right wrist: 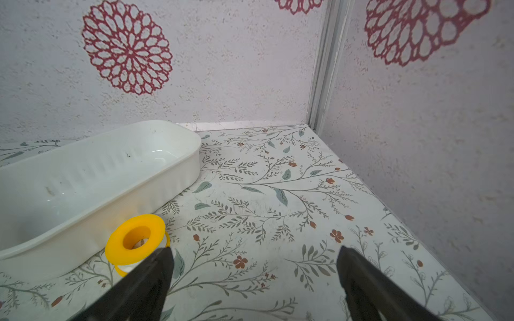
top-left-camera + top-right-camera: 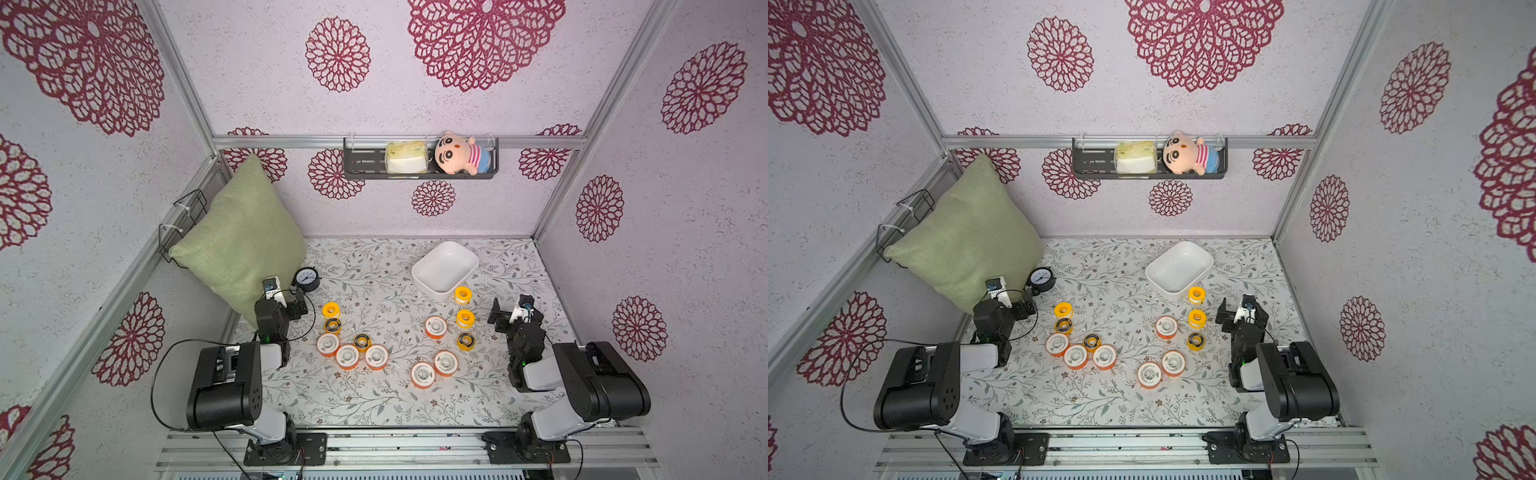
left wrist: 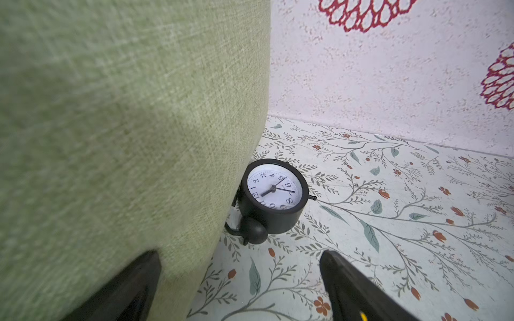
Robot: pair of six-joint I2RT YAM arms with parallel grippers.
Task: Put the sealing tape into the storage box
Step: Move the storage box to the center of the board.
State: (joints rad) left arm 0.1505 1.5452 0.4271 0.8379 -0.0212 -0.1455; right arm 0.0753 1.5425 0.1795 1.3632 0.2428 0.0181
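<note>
Left claw (image 3: 240, 254), right claw (image 1: 254, 250) gape above floral tabletop (image 2: 374, 399); rosette walls (image 2: 257, 83).

Cover: the surface (image 2: 374, 399) is pale, printed with grey-green twigs and small red flowers.
Back right: the storage box (image 2: 445, 266), white and empty, stands askew.
Sealing tape: the sealing tape (image 2: 376, 356) is twelve spools, all lying flat on the print.
By the box: a yellow spool (image 1: 136, 239) sits just beside its near wall. Two more trail frontward, the last black-faced.
Right centre: three orange spools (image 2: 436, 326), two of them touching and one apart.
Left centre: three orange in a touching row, with three yellow behind, two of them black-faced.
Back left: a green cushion (image 2: 245, 241) leans on the wall. A black clock (image 3: 274, 191) rests against its lower edge, dial tilted up.
</note>
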